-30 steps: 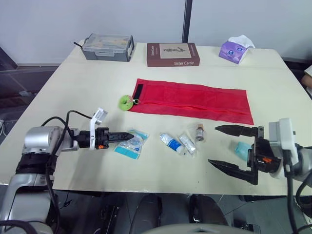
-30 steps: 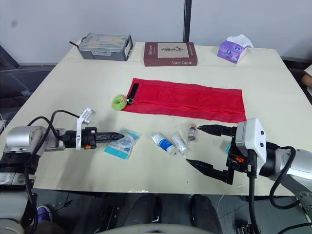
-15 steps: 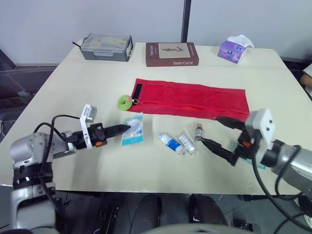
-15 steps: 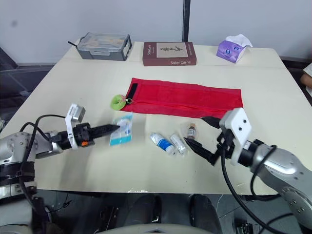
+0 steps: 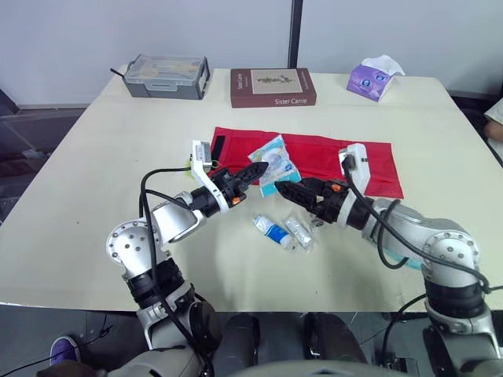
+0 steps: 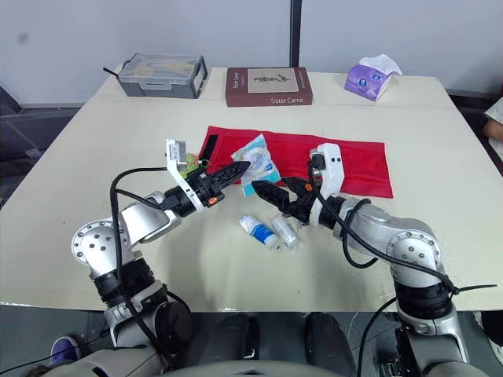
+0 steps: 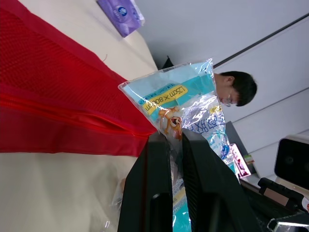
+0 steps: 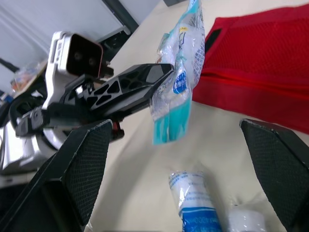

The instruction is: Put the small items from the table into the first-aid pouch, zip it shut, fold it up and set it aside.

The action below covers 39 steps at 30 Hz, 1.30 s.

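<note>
The red first-aid pouch [image 5: 330,157] lies unfolded flat across the middle of the table. My left gripper [image 5: 258,170] is shut on a clear packet with teal print [image 5: 276,159] and holds it in the air over the pouch's near left part. My right gripper [image 5: 292,190] stands open just right of it, near the pouch's front edge, with nothing between its fingers. On the table below lie a blue-and-white tube [image 5: 273,229] and a small clear packet [image 5: 300,232]. The right wrist view shows the held packet [image 8: 181,72] and the tube [image 8: 192,200].
Along the far edge stand a grey plastic box [image 5: 161,76], a brown book [image 5: 273,86] and a purple tissue pack [image 5: 372,78]. A green tag [image 6: 187,163] lies at the pouch's left end. A person sits past the table's right side [image 7: 239,87].
My left gripper has lifted the teal packet off the table and carried it right, over the pouch. My right gripper has swung in from the table's right edge to the pouch's front.
</note>
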Tool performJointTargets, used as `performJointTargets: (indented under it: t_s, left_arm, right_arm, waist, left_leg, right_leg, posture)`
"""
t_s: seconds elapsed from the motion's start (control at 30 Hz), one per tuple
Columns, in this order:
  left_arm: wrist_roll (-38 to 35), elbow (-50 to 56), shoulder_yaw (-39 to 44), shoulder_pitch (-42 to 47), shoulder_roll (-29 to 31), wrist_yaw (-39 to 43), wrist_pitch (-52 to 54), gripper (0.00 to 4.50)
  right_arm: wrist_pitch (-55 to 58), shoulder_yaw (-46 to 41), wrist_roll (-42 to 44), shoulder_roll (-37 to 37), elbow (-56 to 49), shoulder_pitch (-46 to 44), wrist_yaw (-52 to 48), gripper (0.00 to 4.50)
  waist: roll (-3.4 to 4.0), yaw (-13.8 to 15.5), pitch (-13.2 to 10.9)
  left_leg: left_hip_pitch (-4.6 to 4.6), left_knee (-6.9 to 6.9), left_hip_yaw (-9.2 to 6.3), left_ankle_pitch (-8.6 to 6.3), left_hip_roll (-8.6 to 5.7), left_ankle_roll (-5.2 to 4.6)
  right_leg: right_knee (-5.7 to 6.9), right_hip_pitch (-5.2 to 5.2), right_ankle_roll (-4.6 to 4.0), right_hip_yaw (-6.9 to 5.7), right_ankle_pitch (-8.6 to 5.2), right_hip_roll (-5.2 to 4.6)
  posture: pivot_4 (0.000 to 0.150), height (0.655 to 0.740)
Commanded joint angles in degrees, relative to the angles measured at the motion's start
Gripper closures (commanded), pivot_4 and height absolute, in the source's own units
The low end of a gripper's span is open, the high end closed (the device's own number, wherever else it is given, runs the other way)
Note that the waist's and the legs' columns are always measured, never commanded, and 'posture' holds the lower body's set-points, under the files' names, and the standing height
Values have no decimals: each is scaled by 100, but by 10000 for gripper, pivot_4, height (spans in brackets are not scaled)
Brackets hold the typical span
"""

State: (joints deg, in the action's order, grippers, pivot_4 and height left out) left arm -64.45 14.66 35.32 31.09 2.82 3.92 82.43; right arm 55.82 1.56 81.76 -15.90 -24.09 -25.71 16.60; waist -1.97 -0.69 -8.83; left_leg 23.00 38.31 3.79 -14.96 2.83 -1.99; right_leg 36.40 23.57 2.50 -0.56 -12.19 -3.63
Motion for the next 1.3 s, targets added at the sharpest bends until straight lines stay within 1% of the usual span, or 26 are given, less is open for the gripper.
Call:
performJointTargets:
  t_s: [0.03,0.13,0.17,0.23,0.3,0.33,0.4,0.43,0.47,0.53,0.6,0.67,0.7,0.73,0.77,0.83,0.87,0.9,0.93,1.0,1.07,1.13,1.23,1.3]
  left_arm:
    - [-316,205,-193,-1,80,-74,-189,44857]
    - [-555,186,-330,-57,108,-178,-243,44857]
    - [-635,184,-384,-88,132,-190,-249,45000]
    - [-780,170,-468,-131,170,-230,-310,45000]
    - [-904,148,-568,-155,225,-263,-372,45000]
    - [-962,138,-621,-169,253,-283,-404,45000]
    - [-1064,118,-736,-198,333,-306,-473,45000]
    - [-1101,109,-787,-211,376,-301,-514,45000]
    - [-1111,112,-846,-225,433,-279,-568,45000]
    - [-1101,126,-968,-278,597,-180,-650,45000]
    - [-907,295,-1160,-372,911,129,-825,45000]
    - [-770,414,-1299,-476,1250,456,-1031,36004]
    - [-638,473,-1368,-549,1527,725,-1147,32892]
    - [-491,520,-1425,-637,1813,992,-1250,28077]
    - [-293,535,-1479,-751,2168,1323,-1386,23407]
    - [394,436,-1553,-1063,3125,2251,-1974,13263]
    - [662,350,-1563,-1195,3501,2640,-2258,8801]
    - [883,240,-1572,-1305,3798,2984,-2518,2730]
    - [1112,109,-1580,-1448,4107,3372,-2806,120]
    - [1425,-92,-1600,-1653,4480,3936,-3213,0]
    - [1784,-403,-1553,-1860,4918,4551,-3660,0]
    - [2074,-733,-1512,-1966,5230,5040,-4040,0]
    - [2408,-1217,-1573,-1935,5448,5566,-4539,0]
    - [2543,-1454,-1639,-1825,5477,5764,-4725,0]
  right_arm:
    - [-163,-154,328,119,-38,-146,248,0]
    - [-238,-100,206,196,-74,-136,388,0]
    - [-300,-109,214,252,-76,-135,455,5266]
    - [-328,-112,226,279,-92,-136,512,13325]
    - [-356,-104,204,294,-109,-129,553,22585]
    - [-370,-100,200,300,-114,-128,566,28033]
    - [-392,-90,205,318,-119,-138,592,36507]
    - [-399,-87,210,322,-128,-137,599,42660]
    - [-409,-85,221,326,-139,-133,610,44613]
    - [-427,-83,251,327,-171,-108,639,44596]
    - [-430,-88,276,301,-216,-60,681,44599]
    - [-442,-99,312,270,-267,-5,731,44600]
    - [-442,-123,344,226,-300,35,749,44601]
    - [-444,-144,378,179,-345,83,772,44602]
    - [-443,-190,428,102,-402,153,789,44602]
    - [-408,-390,602,-240,-638,469,710,44603]
    - [-397,-477,687,-428,-757,630,638,44604]
    - [-391,-546,753,-610,-861,769,553,44604]
    - [-374,-640,808,-832,-985,936,415,44604]
    - [-391,-751,882,-1151,-1155,1161,201,44605]
    - [-420,-1259,1344,-1746,-1362,1578,-177,44605]
    - [-433,-1842,1807,-2323,-1518,2022,-527,44606]
    - [-399,-2749,2303,-3061,-1645,2796,-1044,44606]
    - [-207,-3468,2371,-3414,-1674,3421,-1487,44606]
  waist:
    - [1,-1,0]
    - [0,5,0]
    - [0,0,0]
    - [1,-3,0]
    - [1,0,0]
    - [1,-3,-1]
    - [1,-3,-1]
    - [1,-3,-1]
    - [1,-4,-1]
    - [1,-5,-1]
    - [2,-7,-1]
    - [5,-11,-3]
    - [6,-12,-4]
    - [6,-14,-4]
    - [9,-17,-6]
    - [13,-21,-8]
    - [18,-20,-11]
    - [19,-18,-12]
    - [22,-3,-13]
    - [25,3,-14]
    - [28,9,-17]
    - [29,30,-17]
    - [25,37,-15]
    - [25,64,-15]
  left_leg:
    - [0,1,0,0,-1,0]
    - [2,4,-5,1,-11,-1]
    - [2,5,-5,1,-12,-1]
    - [2,4,-4,1,-14,-1]
    - [2,2,-7,1,-13,-1]
    - [3,2,-8,1,-13,-1]
    - [3,2,-8,1,-12,-1]
    - [2,2,-8,1,-12,-1]
    - [2,2,-8,1,-12,-1]
    - [2,2,-8,1,-12,-1]
    - [2,2,-8,1,-12,-1]
    - [2,-1,-7,1,-12,-1]
    - [2,-2,-6,1,-11,-1]
    - [3,-2,-5,1,-11,-1]
    - [2,-2,-5,1,-10,-1]
    - [1,-9,-4,1,-8,0]
    - [-1,-12,-2,1,-6,0]
    - [0,-15,2,1,-5,0]
    - [0,-22,7,0,-2,1]
    - [3,-25,13,0,-2,1]
    - [5,-31,23,-1,24,1]
    - [9,-35,26,-3,24,0]
    - [13,-56,31,-3,23,0]
    - [11,-66,30,-3,25,-1]
  right_leg:
    - [0,0,0,0,0,0]
    - [0,-3,1,10,0,0]
    - [0,-3,1,14,0,0]
    - [0,-2,2,17,0,0]
    - [0,-2,1,16,0,2]
    - [0,-2,1,15,0,3]
    - [0,-1,1,16,-1,3]
    - [0,-1,0,16,-1,4]
    - [0,-1,0,16,-1,4]
    - [0,-1,-8,16,-6,3]
    - [0,-1,-17,16,-11,4]
    - [0,0,-21,16,-14,4]
    - [0,0,-21,17,-14,3]
    - [-2,1,-22,16,-14,3]
    - [-2,2,-22,16,-14,4]
    - [-3,3,-24,16,-15,4]
    - [-6,4,-25,15,-16,5]
    - [-9,7,-26,15,-17,3]
    - [-19,7,-27,16,-17,2]
    - [-34,7,-27,15,-17,-4]
    - [-52,8,-26,14,-17,-13]
    - [-57,12,-26,12,-17,-21]
    - [-69,21,-26,8,-17,-31]
    - [-70,22,-26,7,-17,-30]
  posture:
    - [1500,7400]
    - [1500,7400]
    - [1500,7400]
    - [1500,7400]
    - [1500,7400]
    - [1500,7400]
    - [1500,7400]
    - [1500,7400]
    - [1500,7400]
    - [1500,7400]
    - [1500,7400]
    - [1500,7400]
    - [1500,7400]
    - [1500,7400]
    - [1500,7400]
    - [1500,7400]
    - [1500,7400]
    - [1500,7400]
    - [1500,7400]
    - [1500,7400]
    - [1500,7400]
    - [1500,7400]
    - [1500,7400]
    - [1500,7400]
